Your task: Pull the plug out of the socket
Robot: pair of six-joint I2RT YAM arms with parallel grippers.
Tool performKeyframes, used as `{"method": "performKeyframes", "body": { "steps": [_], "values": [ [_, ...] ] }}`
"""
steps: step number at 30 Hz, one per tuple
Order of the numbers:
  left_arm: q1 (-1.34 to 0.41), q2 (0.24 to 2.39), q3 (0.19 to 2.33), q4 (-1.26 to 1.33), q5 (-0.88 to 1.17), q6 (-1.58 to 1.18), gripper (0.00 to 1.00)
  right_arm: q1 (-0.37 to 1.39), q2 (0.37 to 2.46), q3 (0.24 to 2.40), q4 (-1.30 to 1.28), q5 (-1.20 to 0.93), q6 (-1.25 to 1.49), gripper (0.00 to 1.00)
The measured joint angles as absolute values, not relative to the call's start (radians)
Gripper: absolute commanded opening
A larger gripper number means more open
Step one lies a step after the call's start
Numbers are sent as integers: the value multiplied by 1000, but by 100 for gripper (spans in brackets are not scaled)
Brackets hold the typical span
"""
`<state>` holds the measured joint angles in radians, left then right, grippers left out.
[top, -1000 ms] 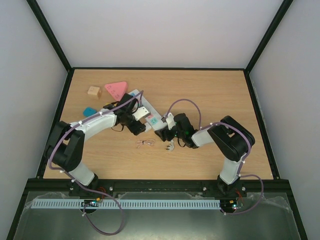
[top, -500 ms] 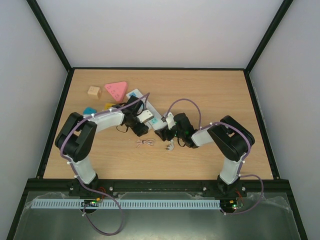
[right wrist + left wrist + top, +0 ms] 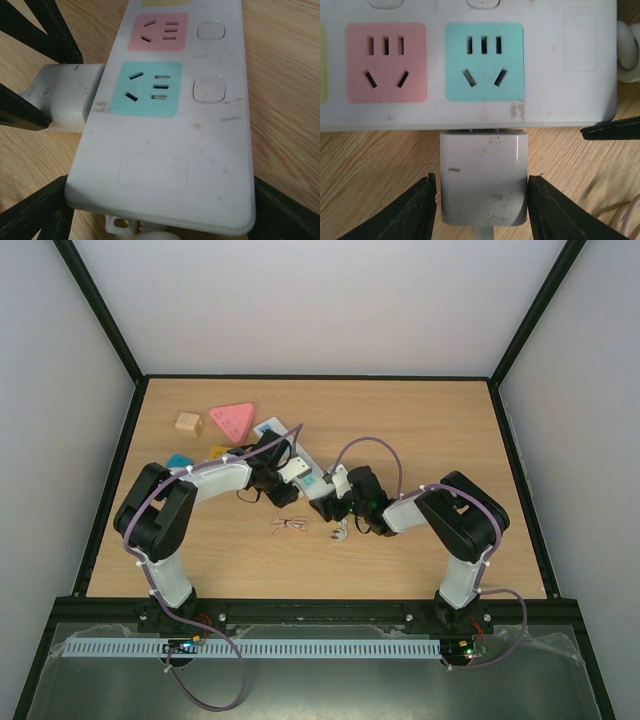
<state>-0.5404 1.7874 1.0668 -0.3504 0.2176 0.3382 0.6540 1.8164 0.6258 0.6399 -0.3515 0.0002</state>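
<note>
While the right gripper (image 3: 150,220) clamps the socket (image 3: 470,65) end, we close the left gripper (image 3: 481,210), now wide astride the side-mounted plug (image 3: 484,177), and pull straight outward.

a pink triangle block (image 3: 232,418) lies on the wooden desk (image 3: 420,425); left of it an orange cube (image 3: 188,423), below it blue (image 3: 179,461) and yellow (image 3: 218,452) pieces.

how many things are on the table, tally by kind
power strip: 1
plug at the strip's side, between the left claw fingers: 1
loose bundled cable: 1
toy blocks: 4 – pink triangle, tan cube, blue piece, yellow piece
total: 7
</note>
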Motion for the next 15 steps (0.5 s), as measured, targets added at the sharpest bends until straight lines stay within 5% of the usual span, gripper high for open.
{"method": "performKeyframes", "body": {
  "steps": [15],
  "values": [
    [-540,1787,1061,-330,214,352,36,654,1820,631,641,-332,9,47]
  ]
}}
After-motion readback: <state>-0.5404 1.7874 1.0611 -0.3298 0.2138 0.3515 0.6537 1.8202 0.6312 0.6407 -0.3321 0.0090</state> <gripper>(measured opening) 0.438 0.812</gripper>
